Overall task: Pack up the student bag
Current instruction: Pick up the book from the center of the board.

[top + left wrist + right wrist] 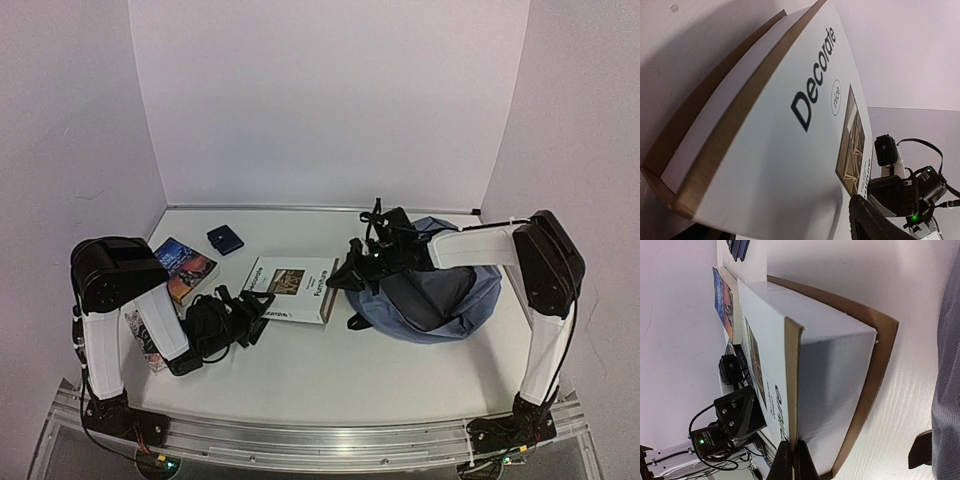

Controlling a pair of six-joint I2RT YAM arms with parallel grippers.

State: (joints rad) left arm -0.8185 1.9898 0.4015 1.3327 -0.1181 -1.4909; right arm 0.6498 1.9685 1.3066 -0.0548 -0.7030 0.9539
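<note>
The slate-blue student bag (440, 292) lies at the right with its mouth open and dark inside; its fabric shows at the right edge of the right wrist view (949, 390). A white book titled "Decorate" (290, 288) lies flat to the left of the bag and fills the left wrist view (780, 150). My right gripper (347, 277) is at the book's right edge, shut on the brown edge of its front cover (792, 390). My left gripper (256, 312) is at the book's near left corner, with the corner between wide-apart jaws; only one finger (875, 220) shows clearly.
A blue and orange book (184, 268) and a small dark blue wallet (225, 239) lie at the back left. Another printed book (142, 345) lies under the left arm. White walls close in the table on three sides. A black bag strap (920, 457) lies beside the book.
</note>
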